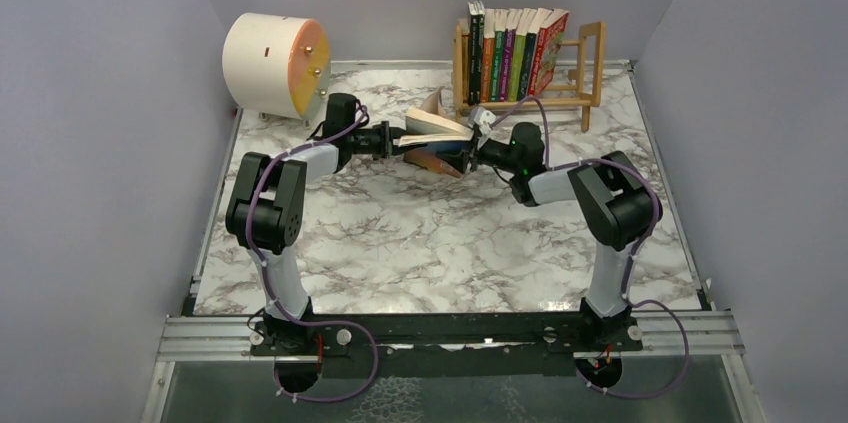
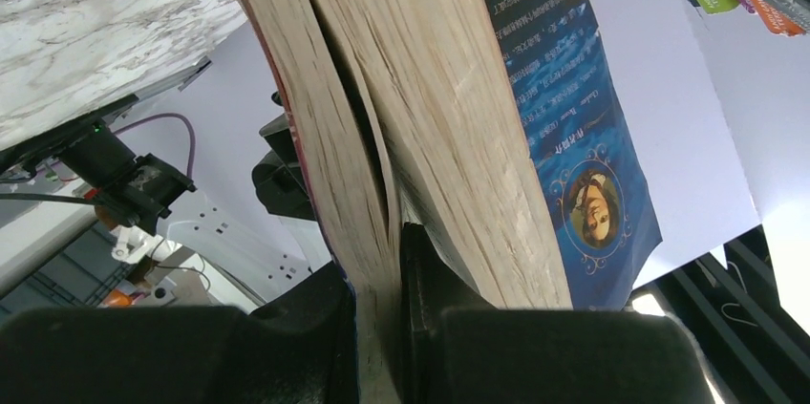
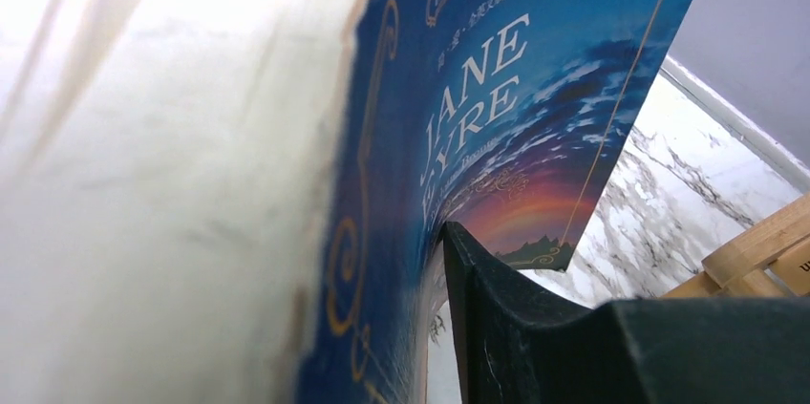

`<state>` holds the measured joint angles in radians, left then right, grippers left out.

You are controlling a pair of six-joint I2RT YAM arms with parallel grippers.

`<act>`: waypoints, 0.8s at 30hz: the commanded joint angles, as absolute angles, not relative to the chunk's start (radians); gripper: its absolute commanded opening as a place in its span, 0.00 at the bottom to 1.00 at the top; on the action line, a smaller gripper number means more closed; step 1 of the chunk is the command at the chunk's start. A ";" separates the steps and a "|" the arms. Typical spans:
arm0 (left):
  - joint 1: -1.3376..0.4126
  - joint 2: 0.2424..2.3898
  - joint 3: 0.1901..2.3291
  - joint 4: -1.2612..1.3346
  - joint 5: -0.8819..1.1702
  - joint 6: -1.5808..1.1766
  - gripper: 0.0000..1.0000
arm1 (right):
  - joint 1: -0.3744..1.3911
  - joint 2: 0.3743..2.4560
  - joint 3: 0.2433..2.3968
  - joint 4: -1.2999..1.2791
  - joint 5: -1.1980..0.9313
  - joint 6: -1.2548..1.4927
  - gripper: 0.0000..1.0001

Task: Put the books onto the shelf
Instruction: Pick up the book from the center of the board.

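Pinching a wad of pages with our left gripper [image 1: 397, 140], we hold the blue book [image 1: 436, 126] splayed over the table's [image 1: 400, 243] far middle. One finger [image 3: 497, 328] of our right gripper [image 1: 469, 154] sits beside its cover; we can't tell its grip. The other books [image 1: 510, 53] stand in the shelf [image 1: 592, 63], far-right corner.

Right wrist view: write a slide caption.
Blue Jane Eyre paperback beside a black gripper finger, marble table and wooden shelf behind.

Blue Jane Eyre book [image 3: 497, 117] fills the frame, pale pages [image 3: 172, 232] left of its cover. Black finger [image 3: 487, 318] up against the cover. Right of book: marble table [image 3: 688, 203], shelf [image 3: 755, 251] rail
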<state>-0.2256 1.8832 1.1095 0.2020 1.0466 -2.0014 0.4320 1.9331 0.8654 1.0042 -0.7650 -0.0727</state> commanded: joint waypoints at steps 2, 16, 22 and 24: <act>-0.235 1.799 1.140 0.321 1.178 -1.948 0.03 | 0.440 1.973 0.919 1.049 -0.734 -0.015 0.38; -0.124 1.777 1.112 0.281 1.195 -1.843 0.04 | 0.429 1.955 0.893 1.091 -0.689 0.014 0.01; -0.039 1.785 1.167 0.037 1.193 -1.629 0.04 | 0.413 1.941 0.850 1.133 -0.677 0.023 0.01; -0.017 1.785 1.174 0.006 1.190 -1.599 0.05 | 0.401 1.933 0.835 1.145 -0.668 0.029 0.01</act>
